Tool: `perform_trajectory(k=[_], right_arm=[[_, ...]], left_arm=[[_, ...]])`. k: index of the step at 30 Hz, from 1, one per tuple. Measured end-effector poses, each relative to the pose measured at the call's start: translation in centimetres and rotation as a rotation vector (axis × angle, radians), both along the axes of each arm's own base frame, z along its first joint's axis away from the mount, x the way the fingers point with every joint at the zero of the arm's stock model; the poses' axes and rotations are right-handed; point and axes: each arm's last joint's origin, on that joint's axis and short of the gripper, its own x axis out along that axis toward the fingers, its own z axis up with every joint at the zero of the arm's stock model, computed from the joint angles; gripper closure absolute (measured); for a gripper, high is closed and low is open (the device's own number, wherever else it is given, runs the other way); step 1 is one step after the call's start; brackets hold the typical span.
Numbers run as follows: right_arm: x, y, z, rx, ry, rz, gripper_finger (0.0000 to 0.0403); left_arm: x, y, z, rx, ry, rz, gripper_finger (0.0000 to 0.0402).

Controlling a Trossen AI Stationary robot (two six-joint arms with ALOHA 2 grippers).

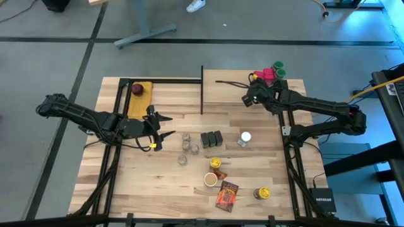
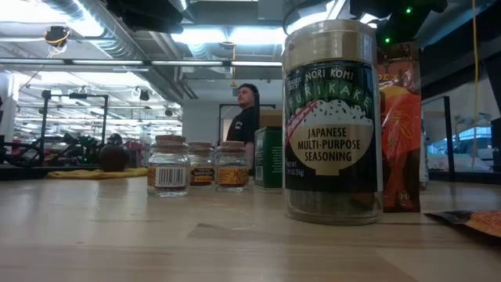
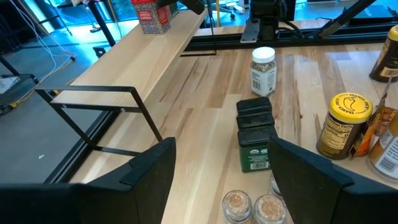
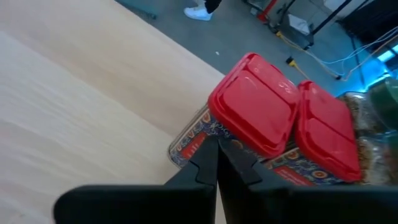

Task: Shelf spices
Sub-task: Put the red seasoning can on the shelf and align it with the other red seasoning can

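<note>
The pale wood shelf [image 1: 233, 93] stands on the table's far right part. On its far right corner stand two red-lidded boxes [image 1: 264, 75] and green-lidded jars [image 1: 278, 68]. My right gripper [image 1: 250, 98] is shut over the shelf, right beside the boxes [image 4: 255, 112]. Three dark tins [image 1: 212, 139], tan-lidded jars [image 1: 187, 144], a white-lidded jar [image 1: 245, 138], yellow-lidded jars [image 1: 215, 164] and an orange packet [image 1: 226, 195] rest on the tabletop. My left gripper [image 1: 158, 130] hovers open left of the tan-lidded jars, facing the tins [image 3: 254, 134]. My right gripper has its shut fingertips [image 4: 210, 163] at the lower side wall of the nearer red-lidded box [image 4: 196, 142], coming level along the shelf. I cannot tell whether they touch it. The box stands upright on the shelf.
A dark red round thing lies on a yellow pad [image 1: 139, 90] at the far left. A black frame post [image 1: 202, 88] marks the shelf's left end. In the low view a furikake jar [image 2: 333, 117] stands close, and a person [image 2: 244, 117] stands beyond the table.
</note>
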Motion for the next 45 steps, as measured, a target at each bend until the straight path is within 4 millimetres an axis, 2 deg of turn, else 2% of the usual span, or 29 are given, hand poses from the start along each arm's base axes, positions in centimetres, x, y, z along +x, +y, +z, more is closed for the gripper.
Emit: perform_trajectory(k=[19,29,35,40,45], right_arm=[[-0.1,0.0,0.1,-0.051,0.031,-0.034,0.0393],[1.6,1.4,0.8,0.054,-0.165,0.174,0.0393],[3.3,0.3,0.3,0.020,-0.215,0.158,0.0393],[5.4,-0.6,-0.3,-0.016,-0.297,0.155,0.0393],[5.6,-2.1,-1.4,-0.035,-0.257,0.074,0.0393]], left_arm=[[0.0,0.0,0.0,0.008,0.003,-0.003,0.0153],[0.0,0.0,0.0,0.018,0.006,-0.008,0.0153],[0.0,0.0,0.0,0.016,0.005,-0.007,0.0153],[0.0,0.0,0.0,0.028,0.010,-0.012,0.0153],[0.0,0.0,0.0,0.030,0.012,-0.014,0.0153]])
